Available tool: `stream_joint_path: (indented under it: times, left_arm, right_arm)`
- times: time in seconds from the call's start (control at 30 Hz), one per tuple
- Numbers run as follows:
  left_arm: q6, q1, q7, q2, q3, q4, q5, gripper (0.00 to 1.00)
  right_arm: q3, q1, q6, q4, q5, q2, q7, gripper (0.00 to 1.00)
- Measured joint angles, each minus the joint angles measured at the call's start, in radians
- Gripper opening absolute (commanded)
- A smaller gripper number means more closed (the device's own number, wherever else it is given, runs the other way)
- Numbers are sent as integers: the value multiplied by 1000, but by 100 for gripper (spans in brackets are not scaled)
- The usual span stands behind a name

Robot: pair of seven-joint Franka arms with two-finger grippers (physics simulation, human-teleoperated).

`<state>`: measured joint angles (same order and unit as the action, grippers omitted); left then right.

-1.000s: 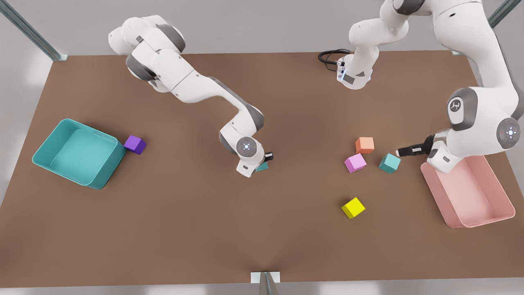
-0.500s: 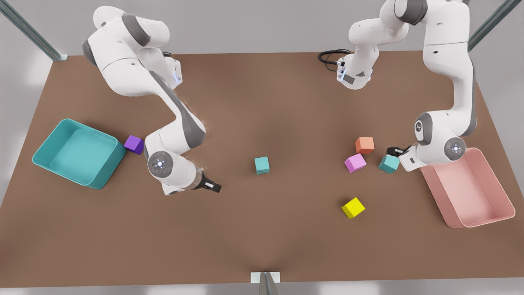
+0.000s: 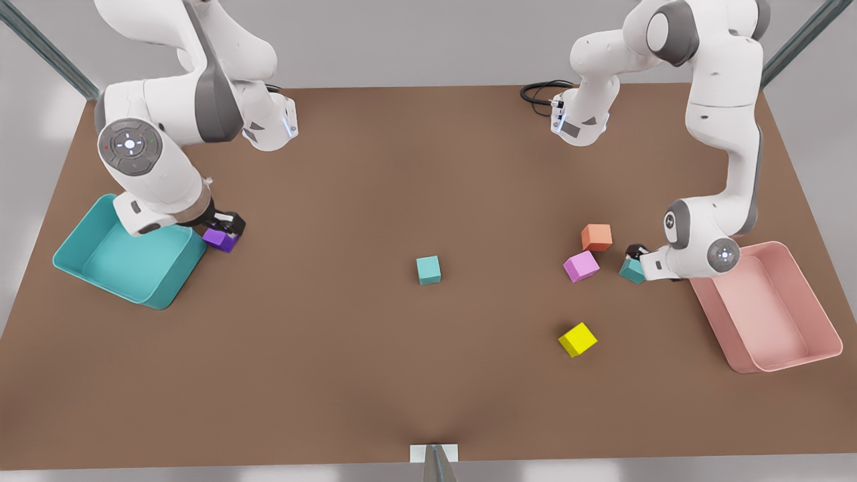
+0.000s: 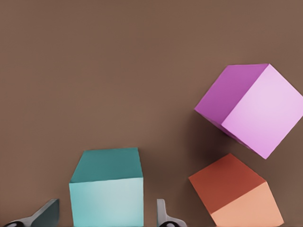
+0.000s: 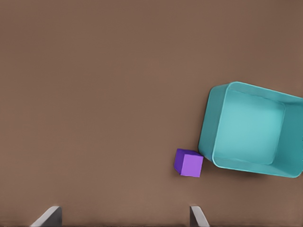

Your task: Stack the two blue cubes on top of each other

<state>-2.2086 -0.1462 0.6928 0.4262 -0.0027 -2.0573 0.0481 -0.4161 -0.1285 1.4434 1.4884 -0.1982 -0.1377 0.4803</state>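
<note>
- Two blue cubes lie apart on the brown bench: one blue cube sits alone near the bench's middle, and the other blue cube sits toward the bench edge on the front view's right, near the pink tray.
- The left gripper is down at that second blue cube. In the left wrist view its fingers stand apart on either side of the cube, with a gap showing on each side.
- Just beside that cube are a pink cube and an orange cube; these two touch or nearly touch each other, and the pink one is just beside the blue cube with a small gap between them.
- A yellow cube lies by itself, nearer the bench's front edge.
- The right gripper hangs over the purple cube by the teal tray, near the bench edge on the front view's left. The right wrist view shows its fingertips wide apart and empty, well above the purple cube, which rests against the tray's wall.
</note>
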Motion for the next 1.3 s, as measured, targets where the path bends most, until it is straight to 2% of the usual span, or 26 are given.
stream_joint_path:
  times: [0.37, 0.4, 0.47, 0.5, 0.63, 0.8, 0.83, 0.9, 0.93, 1.0, 1.07, 1.1, 1.17, 1.3]
  left_arm:
    - [-40, -3, 97, 62, 2, -2, 0, 100]
    - [-41, -3, 103, 65, 2, -2, 0, 98]
    - [-43, 0, 113, 67, 3, -2, 1, 76]
    - [-45, 0, 117, 67, 3, -2, 2, 70]
    - [-48, 8, 131, 52, 3, -1, 4, 71]
    - [-40, 32, 145, -45, 4, 12, 5, 71]
    - [-35, 53, 145, -57, 14, 21, 6, 71]
    - [21, 198, 119, -70, 73, 105, 5, 71]
    - [61, 243, 91, -68, 47, 167, 4, 71]
    - [131, 283, 8, -51, -87, 260, -3, 71]
    - [182, 315, -104, 30, -247, 392, -15, 71]
    - [201, 360, -167, 85, -286, 466, -17, 71]
    - [231, 471, -297, 185, -316, 585, -20, 71]
    - [267, 595, -540, 251, -329, 632, -26, 71]
  right_arm:
    - [0, 0, -42, 7, 7, -9, -145, 100]
    - [0, 0, -44, 7, 7, -10, -154, 100]
    - [0, 0, -45, 8, 7, -11, -171, 100]
    - [0, 0, -46, 8, 8, -12, -179, 100]
    - [0, 0, -48, 8, 8, -13, -205, 100]
    - [1, 3, -48, -1, 5, -36, -231, 100]
    - [4, -2, -48, -10, 5, -53, -236, 100]
    - [6, -18, -48, -18, 1, -68, -246, 100]
    - [6, -21, -48, -21, 1, -77, -250, 100]
    - [7, -21, -48, -19, -2, -98, -258, 100]
    - [6, -19, -47, -38, -2, -125, -265, 100]
    - [6, -21, -47, -43, -2, -133, -268, 100]
    - [5, -22, -47, -51, -2, -141, -275, 100]
    - [3, -19, -47, -73, -3, -168, -285, 100]
